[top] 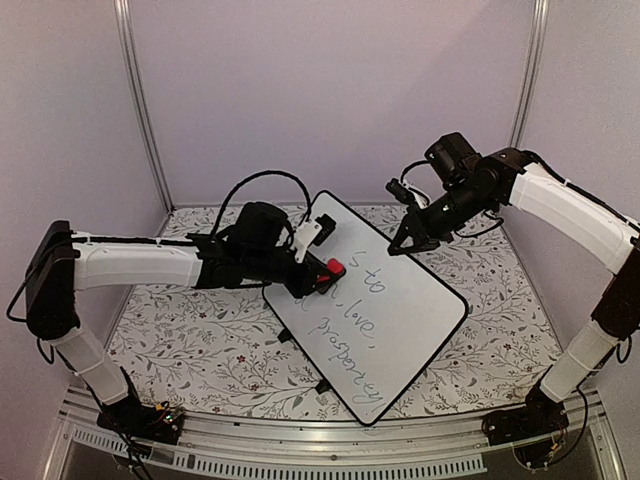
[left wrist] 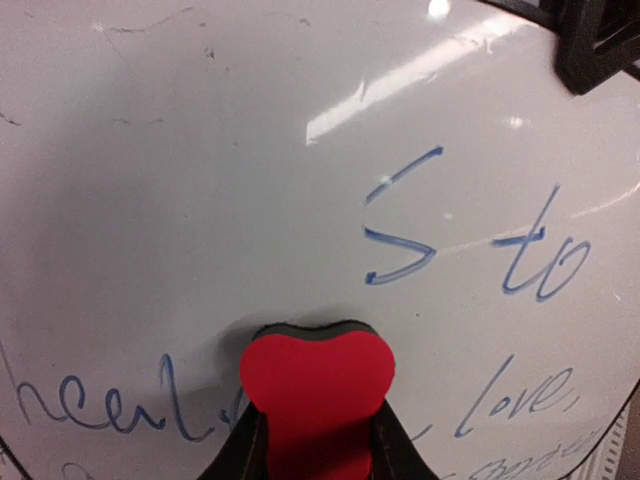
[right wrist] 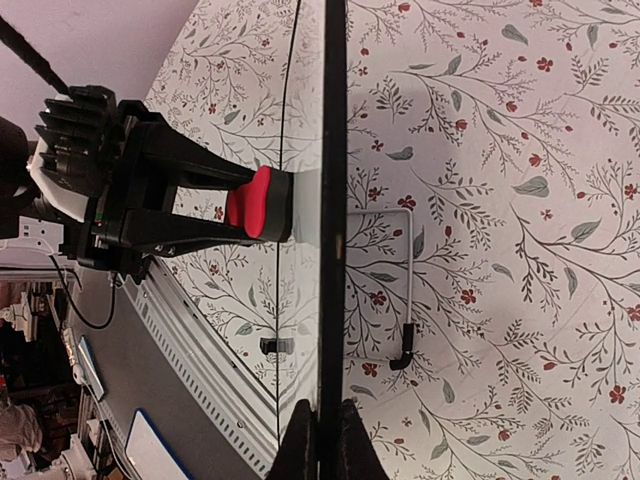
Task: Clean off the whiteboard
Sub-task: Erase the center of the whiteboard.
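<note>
Red eraser (left wrist: pixel 318 385) pinched in left end effector (left wrist: pixel 318 455), pressed on whiteboard (left wrist: pixel 200 200), right end effector (right wrist: pixel 322 440) clamped on its far rim

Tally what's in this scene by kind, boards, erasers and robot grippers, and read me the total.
Large flat white rectangular whiteboard with thin black rim: 1
Small red eraser block: 1
Black two-finger grippers: 2 (left gripper shut on the eraser block, right gripper shut on the whiteboard's edge)
Total: 4
</note>
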`<state>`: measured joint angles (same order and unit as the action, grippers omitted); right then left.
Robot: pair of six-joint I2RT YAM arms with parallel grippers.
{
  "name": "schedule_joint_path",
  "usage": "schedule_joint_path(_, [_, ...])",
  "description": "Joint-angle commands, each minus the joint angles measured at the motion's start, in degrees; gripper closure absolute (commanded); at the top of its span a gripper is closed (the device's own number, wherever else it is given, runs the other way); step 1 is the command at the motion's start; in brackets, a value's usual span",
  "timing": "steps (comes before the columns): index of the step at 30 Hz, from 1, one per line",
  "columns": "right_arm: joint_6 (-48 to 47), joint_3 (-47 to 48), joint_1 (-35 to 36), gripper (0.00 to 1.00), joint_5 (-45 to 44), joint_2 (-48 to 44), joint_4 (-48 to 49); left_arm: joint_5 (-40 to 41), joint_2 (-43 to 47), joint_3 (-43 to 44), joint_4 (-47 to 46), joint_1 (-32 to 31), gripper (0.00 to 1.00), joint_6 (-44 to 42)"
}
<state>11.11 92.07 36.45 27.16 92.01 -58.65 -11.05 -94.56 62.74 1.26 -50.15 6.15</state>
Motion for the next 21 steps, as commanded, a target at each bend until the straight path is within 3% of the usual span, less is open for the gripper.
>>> schedule_joint_path(1, [-5.4,1.4,3.0,1.00,4.7,0.0,1.9,0.5,-0.8,-1.3,3.8,-1.1,1.00,0.7])
schedule_joint_path(21, [-5.3,1.5,3.3,1.00,4.4,-0.2,1.7,-1.6,-6.6,9.3,4.5,-2.7,1.00,-1.6])
